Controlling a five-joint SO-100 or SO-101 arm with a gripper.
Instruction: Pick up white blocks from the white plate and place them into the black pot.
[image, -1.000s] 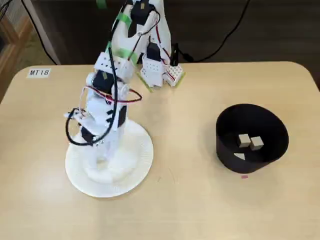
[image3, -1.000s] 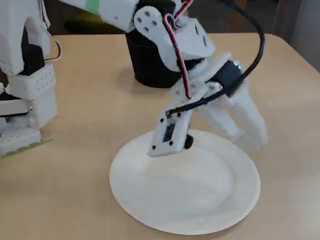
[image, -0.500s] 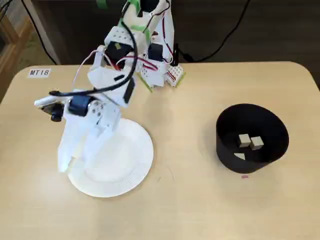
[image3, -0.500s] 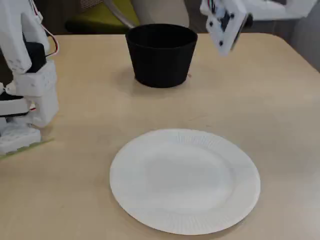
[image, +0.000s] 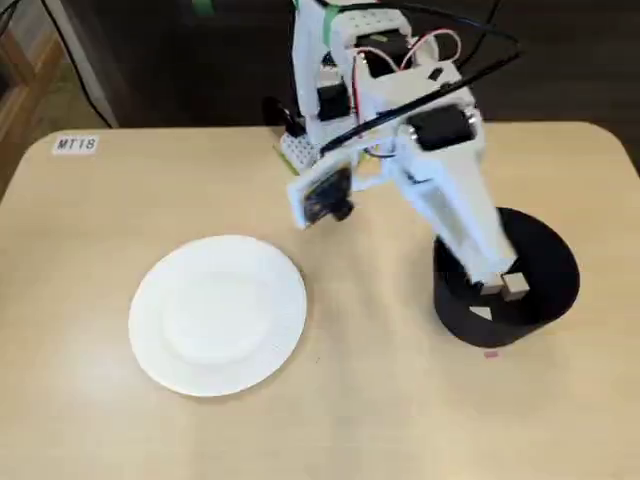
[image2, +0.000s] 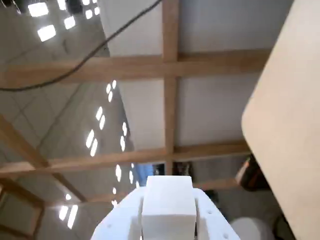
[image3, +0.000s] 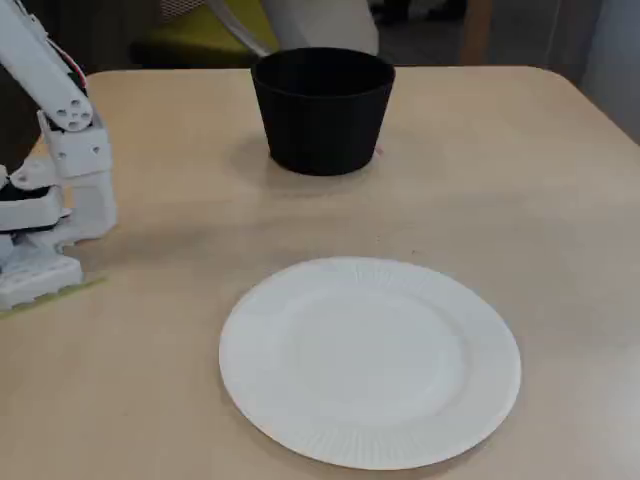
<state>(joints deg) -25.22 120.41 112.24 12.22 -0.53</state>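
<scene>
The white plate (image: 218, 315) (image3: 370, 360) lies bare, with no blocks on it. At the right stands the black pot (image: 455, 318) (image3: 322, 120). Inside it I see one beige block (image: 516, 286), a second mostly hidden behind the arm, and a small white piece (image: 480, 313). My gripper (image: 491, 276) hangs over the pot's left inner side, fingers nearly level. In the wrist view a white block (image2: 168, 205) sits pinched between my two white fingers (image2: 120, 222) at the bottom edge. The low fixed view does not show the gripper.
The arm's base (image: 310, 140) (image3: 50, 210) stands at the table's back edge, with cables running off behind it. A label reading MT18 (image: 76, 144) sits at the far left corner. Bare wooden tabletop (image: 360, 400) separates plate and pot.
The arm has lifted off the plate and swung right, from over the plate's left side to above the pot. It has gone out of the low fixed view.
</scene>
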